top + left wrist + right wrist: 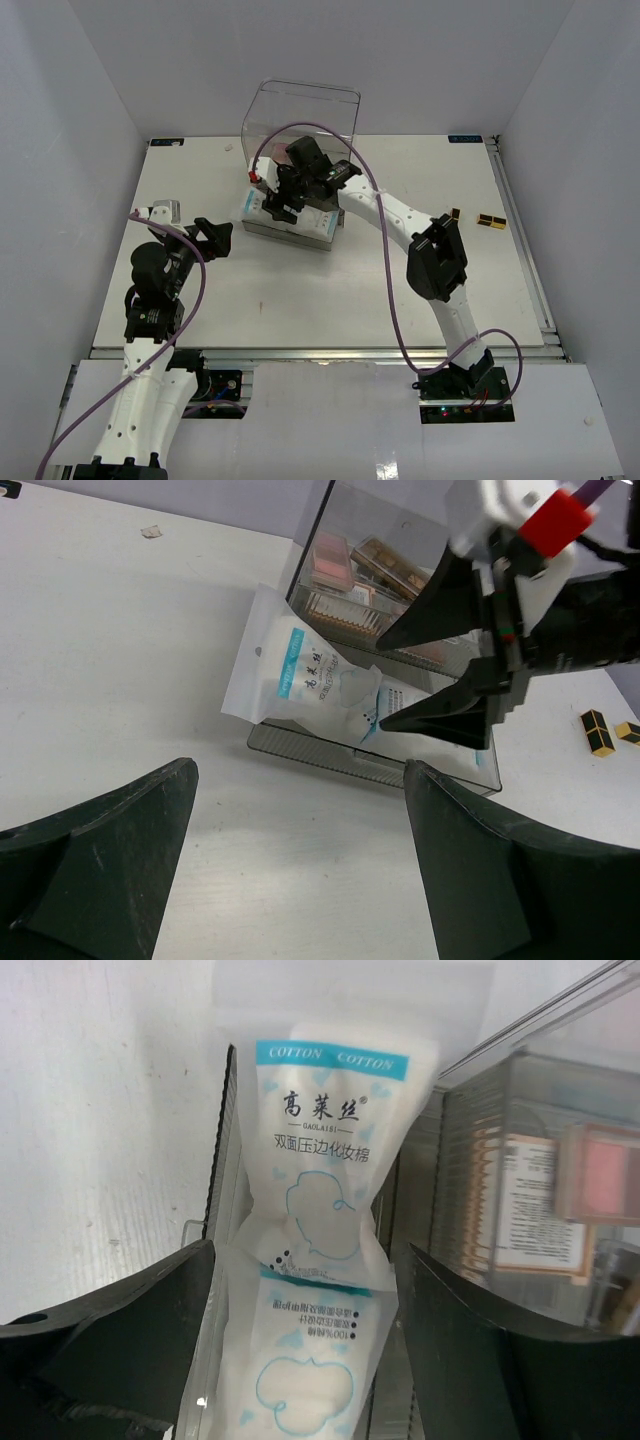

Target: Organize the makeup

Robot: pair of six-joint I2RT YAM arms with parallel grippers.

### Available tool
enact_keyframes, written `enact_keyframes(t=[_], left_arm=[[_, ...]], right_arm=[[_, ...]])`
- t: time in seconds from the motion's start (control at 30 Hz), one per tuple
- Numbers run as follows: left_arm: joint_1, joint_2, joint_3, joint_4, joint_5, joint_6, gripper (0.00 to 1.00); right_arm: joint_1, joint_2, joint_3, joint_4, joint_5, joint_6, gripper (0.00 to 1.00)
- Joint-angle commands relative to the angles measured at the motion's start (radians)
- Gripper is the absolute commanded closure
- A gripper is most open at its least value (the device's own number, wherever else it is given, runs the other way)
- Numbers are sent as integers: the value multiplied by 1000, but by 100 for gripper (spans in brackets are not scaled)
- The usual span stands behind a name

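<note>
Hovering wide open and empty, the right gripper (380, 684) is poised over two cotton-pad packets (330, 1140) laid on the dark tray (300, 748) toward 12 o'clock; pink and brown palettes (335, 562) are stowed in the clear box (300, 105); two small palettes (490, 221) are left at 3 o'clock on the tabletop (300, 290); the left gripper (300, 810) is held wide at 9 o'clock; "COTTON COTTON" and "GAOLAISI" are printed on the packets.

Packet (318, 1260): lower end cut off by frame bottom.
Pink palette (600, 1172) inside clear box (300, 115): blurred.
Small dark-gold items (490, 221), right side of worktop (300, 290): too small to identify.
</note>
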Motion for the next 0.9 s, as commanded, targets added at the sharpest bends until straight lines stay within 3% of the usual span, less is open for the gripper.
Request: enact_keyframes(t=[0.0,0.2,0.33,0.53,0.87], left_arm=[[4,-11,10,5,10,7,5],[4,-24,10,-1,-8,9,5],[4,-35,8,-4,-27,10,5],[4,-39,10,-7,-40,12,5],[4,-37,11,-4,-30,12,5]], right_arm=[[2,-108,4,63,-37,39,25],[38,-49,39,114,-43,76,41],[85,17,93,153,9,63,46],[103,99,133,240,91,58,47],[99,127,66,317,205,29,47]])
